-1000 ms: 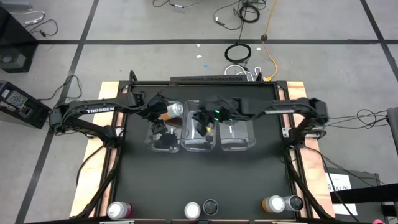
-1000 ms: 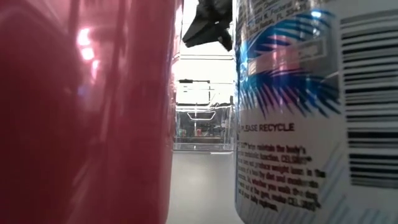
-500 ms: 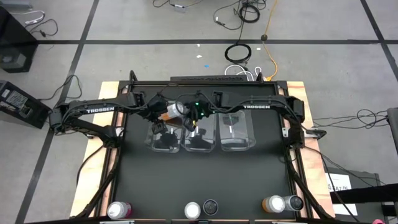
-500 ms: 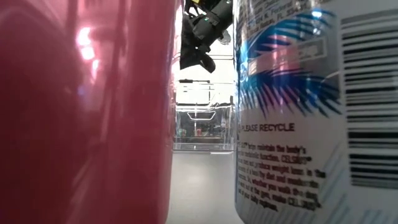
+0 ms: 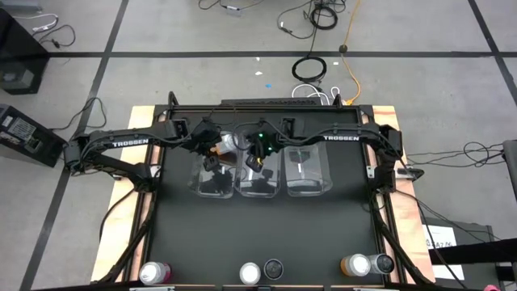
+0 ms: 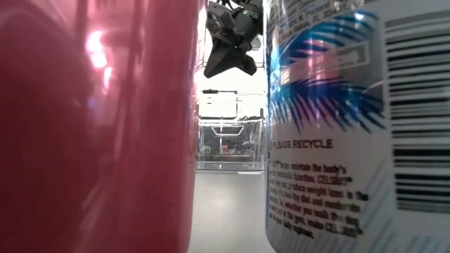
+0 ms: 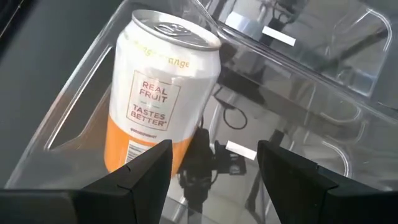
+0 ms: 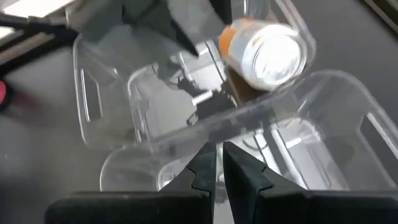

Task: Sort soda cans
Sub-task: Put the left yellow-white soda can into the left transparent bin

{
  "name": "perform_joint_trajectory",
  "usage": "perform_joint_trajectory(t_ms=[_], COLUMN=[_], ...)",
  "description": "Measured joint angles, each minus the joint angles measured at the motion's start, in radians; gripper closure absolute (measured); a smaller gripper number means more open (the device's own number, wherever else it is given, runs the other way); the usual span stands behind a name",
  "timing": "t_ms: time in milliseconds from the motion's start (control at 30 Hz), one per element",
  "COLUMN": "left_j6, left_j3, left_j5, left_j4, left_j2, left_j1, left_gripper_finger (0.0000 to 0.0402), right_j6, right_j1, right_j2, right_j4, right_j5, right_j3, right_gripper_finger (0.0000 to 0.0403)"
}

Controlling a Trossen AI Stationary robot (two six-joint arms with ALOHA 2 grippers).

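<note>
High view: five cans were lined along the table's (image 5: 186, 250) near edge, well apart from the three clear bins (image 5: 305, 179) — a pink can (image 5: 155, 273), a silver-topped can (image 5: 250, 274), a dark can (image 5: 274, 267), an orange can (image 5: 355, 264) and another dark can (image 5: 382, 263). Farther back, a second orange can (image 5: 224, 144) was seen tilted over the left bin (image 5: 213, 184), with the left gripper (image 5: 208, 152) spread just beside it, fingers not touching it. Over the middle bin (image 5: 257, 186), the right gripper (image 5: 257, 161) was clenched, nothing seen held.
</note>
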Motion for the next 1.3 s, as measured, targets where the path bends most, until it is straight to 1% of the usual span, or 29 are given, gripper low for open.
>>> perform_joint_trajectory(t_ms=[67, 167, 267, 333, 467, 533, 633, 733, 867, 967, 1167, 1300], left_j6=[0.001, 0.002, 0.001, -0.004, -0.009, -0.018, -0.032, -0.056, -0.061, -0.061, -0.06, -0.05], left_j3=[0.0, 0.0, 0.0, 0.0, 0.0, 0.0, 0.0, 0.0, 0.0, 0.0, 0.0, 0.0], left_j5=[-0.013, -0.064, -0.084, -0.077, 0.0, 0.007, 0.008, 0.011, 0.011, 0.011, 0.011, 0.009], left_j4=[-0.003, -0.002, 0.001, 0.007, 0.006, 0.007, 0.017, 0.019, 0.02, 0.034, 0.098, 0.122], left_j2=[0.0, 0.0, 0.0, 0.0, 0.008, 0.017, 0.026, 0.027, 0.027, 0.027, 0.027, 0.027], left_j1=[0.0, 0.0, 0.0, 0.0, 0.0, -0.002, -0.005, -0.005, -0.005, -0.005, -0.007, -0.007], left_gripper_finger=[0.0158, 0.0158, 0.0158, 0.0158, 0.0158, 0.0158, 0.0158, 0.0158, 0.0158, 0.0158, 0.0158, 0.0158], right_j6=[0.002, 0.003, -0.003, -0.012, -0.057, -0.08, -0.099, -0.1, -0.078, -0.047, 0.08, 0.165], right_j1=[0.014, 0.033, 0.042, 0.042, 0.043, 0.043, 0.041, 0.035, 0.018, 0.012, 0.013, 0.013], right_j2=[0.0, 0.0, 0.0, 0.0, -0.002, -0.012, -0.056, -0.14, -0.302, -0.439, -0.727, -0.891], right_j4=[-0.016, -0.022, -0.041, -0.06, -0.121, -0.127, -0.109, -0.037, 0.062, 0.088, 0.103, 0.172], right_j5=[0.026, 0.105, 0.144, 0.151, 0.152, 0.152, 0.152, 0.15, 0.15, 0.149, 0.15, 0.151], right_j3=[0.0, 0.0, 0.0, 0.0, 0.0, -0.015, -0.072, -0.173, -0.351, -0.481, -0.728, -0.871], right_gripper_finger=[0.0383, 0.0383, 0.0383, 0.0383, 0.0383, 0.0383, 0.0383, 0.0383, 0.0383, 0.0383, 0.0383, 0.0383])
